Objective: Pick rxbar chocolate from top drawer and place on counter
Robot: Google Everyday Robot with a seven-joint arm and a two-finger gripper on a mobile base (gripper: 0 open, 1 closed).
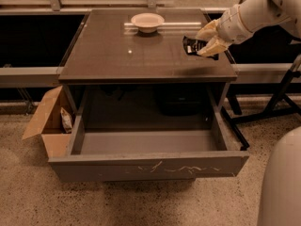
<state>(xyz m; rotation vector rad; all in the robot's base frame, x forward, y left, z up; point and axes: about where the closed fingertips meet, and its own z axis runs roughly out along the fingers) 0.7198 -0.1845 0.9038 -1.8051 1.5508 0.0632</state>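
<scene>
The rxbar chocolate (190,45), a small black wrapper with pale lettering, is held in my gripper (202,43) just over the right side of the counter (141,55). The cream-coloured fingers (210,46) are partly open at the bar's right end, and the arm reaches in from the upper right. The top drawer (150,166) is pulled fully out below the counter. Its grey front panel has white scratch marks, and a black object shows at the back right of its inside.
A white bowl (147,21) sits at the back of the counter. An open cardboard box (47,126) with a light snack bag (66,119) stands on the floor left of the drawer. Black stand legs (277,102) and a white part of my arm are at the right.
</scene>
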